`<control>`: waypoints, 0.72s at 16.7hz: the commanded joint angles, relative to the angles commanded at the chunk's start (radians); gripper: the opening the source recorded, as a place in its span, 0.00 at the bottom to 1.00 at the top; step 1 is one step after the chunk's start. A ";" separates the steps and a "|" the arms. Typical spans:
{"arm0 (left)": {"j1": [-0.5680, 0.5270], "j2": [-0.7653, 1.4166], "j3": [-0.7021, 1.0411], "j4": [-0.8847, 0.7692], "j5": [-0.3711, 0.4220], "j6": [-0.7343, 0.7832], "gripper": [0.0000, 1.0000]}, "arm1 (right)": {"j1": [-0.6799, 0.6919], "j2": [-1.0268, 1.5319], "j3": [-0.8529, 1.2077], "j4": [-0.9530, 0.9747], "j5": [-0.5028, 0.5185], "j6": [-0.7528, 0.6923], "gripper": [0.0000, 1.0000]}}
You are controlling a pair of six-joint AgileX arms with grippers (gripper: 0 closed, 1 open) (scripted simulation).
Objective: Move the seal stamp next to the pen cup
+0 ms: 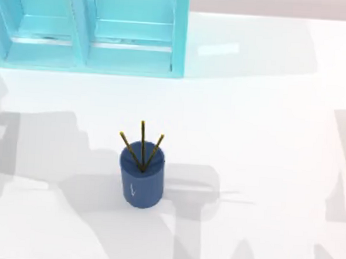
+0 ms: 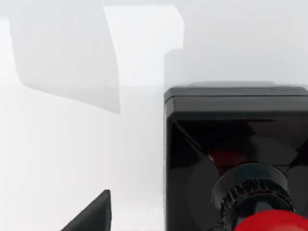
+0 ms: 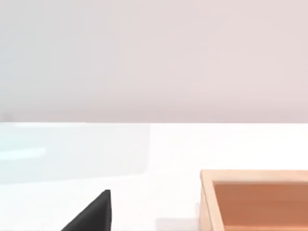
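White table [image 1: 267,123]; pen cup [image 1: 141,180] mid-table | seal stamp [image 2: 236,159] under left wrist | fingers: cannot tell

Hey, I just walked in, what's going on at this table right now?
The pen cup stands near the middle of the table with three pencils sticking up. The seal stamp shows close up in the left wrist view, sitting on the white surface, so the left arm appears to be right over it. Nothing shows it gripped yet, and it isn't beside the cup. The right wrist view looks past a wooden tray. A blue shelf sits at the table's back left.
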 joint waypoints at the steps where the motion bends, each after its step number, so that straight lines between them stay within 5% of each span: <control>1: 0.000 0.000 0.000 0.000 0.000 0.000 1.00 | 0.000 0.000 0.000 0.000 0.000 0.000 1.00; 12: 0.000 0.000 0.000 0.000 0.000 0.000 0.17 | 0.000 0.000 0.000 0.000 0.000 0.000 1.00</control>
